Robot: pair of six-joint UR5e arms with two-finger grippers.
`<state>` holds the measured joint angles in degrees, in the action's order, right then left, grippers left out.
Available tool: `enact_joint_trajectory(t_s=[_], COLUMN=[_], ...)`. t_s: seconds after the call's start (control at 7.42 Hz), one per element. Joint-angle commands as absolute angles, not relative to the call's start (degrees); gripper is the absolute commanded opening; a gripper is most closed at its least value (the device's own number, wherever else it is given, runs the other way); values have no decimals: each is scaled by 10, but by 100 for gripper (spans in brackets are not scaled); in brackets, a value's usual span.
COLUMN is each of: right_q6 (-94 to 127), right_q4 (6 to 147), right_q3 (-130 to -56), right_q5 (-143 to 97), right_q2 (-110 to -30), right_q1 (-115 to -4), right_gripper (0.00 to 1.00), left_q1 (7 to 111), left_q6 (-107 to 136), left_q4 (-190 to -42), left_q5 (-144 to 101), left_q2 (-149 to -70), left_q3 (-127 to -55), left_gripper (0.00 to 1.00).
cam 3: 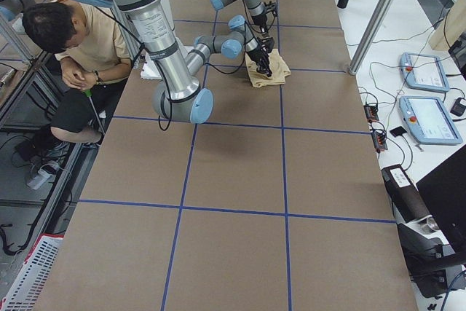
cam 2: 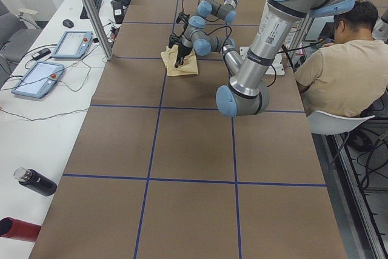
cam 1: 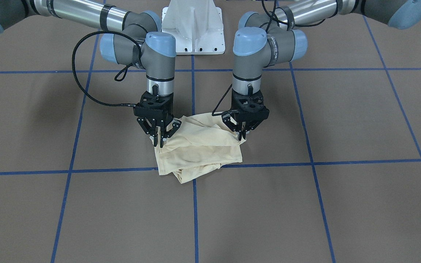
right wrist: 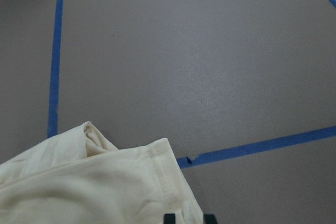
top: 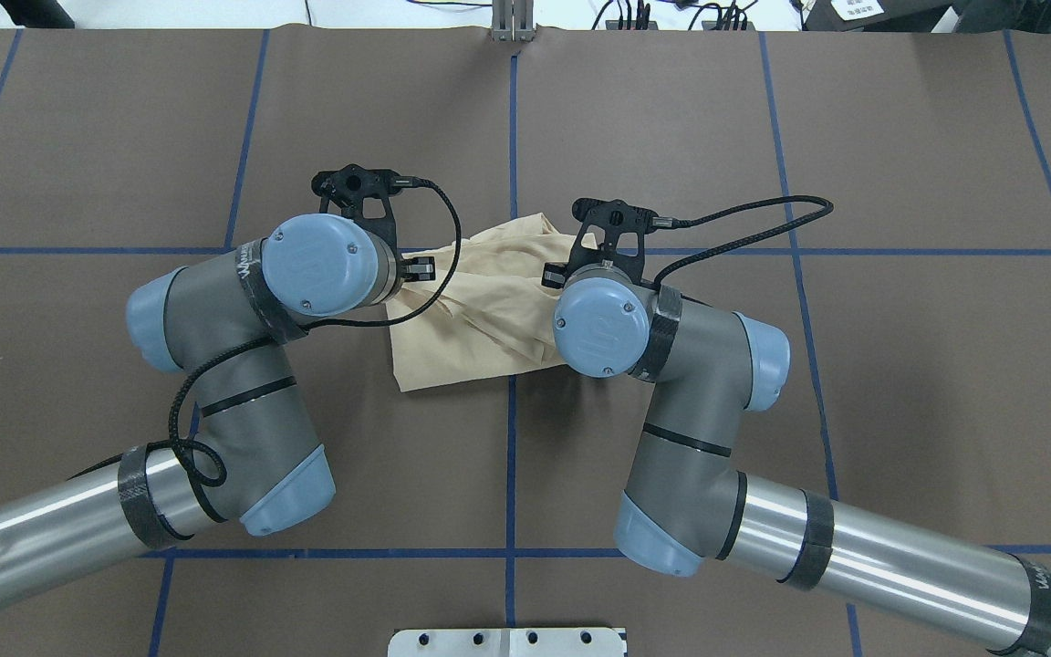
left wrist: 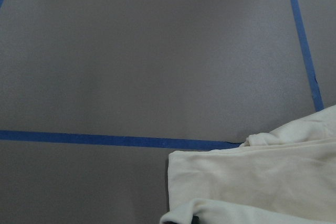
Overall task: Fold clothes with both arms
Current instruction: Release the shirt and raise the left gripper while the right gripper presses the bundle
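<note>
Releasing seen front-facing: right gripper letting go of the cream shirt at its 9 o'clock corner, left gripper starting to open at the 3 o'clock corner. Overhead: shirt bunched at table centre, over blue tape lines. Left wrist: cloth at 5 o'clock. Right wrist: hem between black fingertips at 6 o'clock

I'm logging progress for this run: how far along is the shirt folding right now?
Done: the cream shirt is already folded into a small, somewhat uneven bundle, with no sleeve spread out. In hand: the left gripper and right gripper each appear to be opening at one of its opposite side edges. Left: probably finishing the release, then one last fold or tidy.
</note>
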<state>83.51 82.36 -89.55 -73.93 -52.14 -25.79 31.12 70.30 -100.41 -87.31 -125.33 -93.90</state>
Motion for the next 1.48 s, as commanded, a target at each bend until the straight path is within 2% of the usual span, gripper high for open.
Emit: enact_joint_trajectory(t_s=[0.0,0.4,0.67,0.94,1.35], right_q6=[804,859,915,934,936], right_q4=[825,895,947,969,968], right_q3=[-914,-929,-911,-787,-752], right_q5=[-851,-861,-831,-832,-832], right_q2=[-511,-451,-418,-333,-323], right_q1=[-298,-272,-221,-207,-204], right_gripper=[100,100,99,99,97], left_q1=[352,445,448,448,447], left_q6=[589,390,387,390,392], left_q4=[-1050,-1104,-1120,-1120,-1120], left_q5=[-882,-995,-998,-998,-998], left_q2=[-1239,-1183,-1171,-1170,-1170], left_q3=[-947,-947,-947,-948,-948], left_gripper=[100,100,100,100,100])
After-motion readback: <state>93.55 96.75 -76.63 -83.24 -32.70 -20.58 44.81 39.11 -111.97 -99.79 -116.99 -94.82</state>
